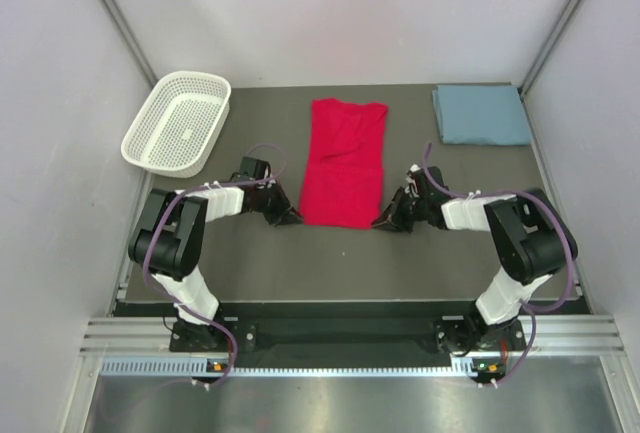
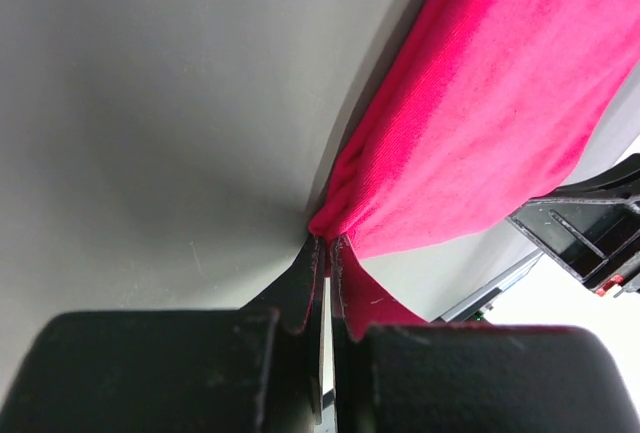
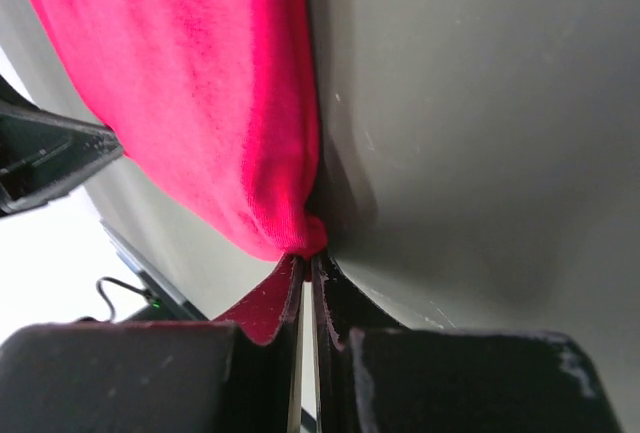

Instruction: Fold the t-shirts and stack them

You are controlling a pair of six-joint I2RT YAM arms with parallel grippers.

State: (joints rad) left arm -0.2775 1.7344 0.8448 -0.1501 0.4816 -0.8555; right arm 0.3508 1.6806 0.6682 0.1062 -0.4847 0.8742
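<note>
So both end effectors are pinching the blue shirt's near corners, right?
Not quite: the left end effector and right end effector are pinching the near corners of the red t-shirt, as both wrist views show. The blue-grey t-shirt lies apart.

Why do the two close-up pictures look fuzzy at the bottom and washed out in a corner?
Top external view: even light, sharp, soft shadows only. Left wrist view: the red t-shirt is crisp, the left gripper blurs where its body sits near the lens, lower right corner blown white. Right wrist view: same blur on the right gripper, lower left corner overexposed.
</note>
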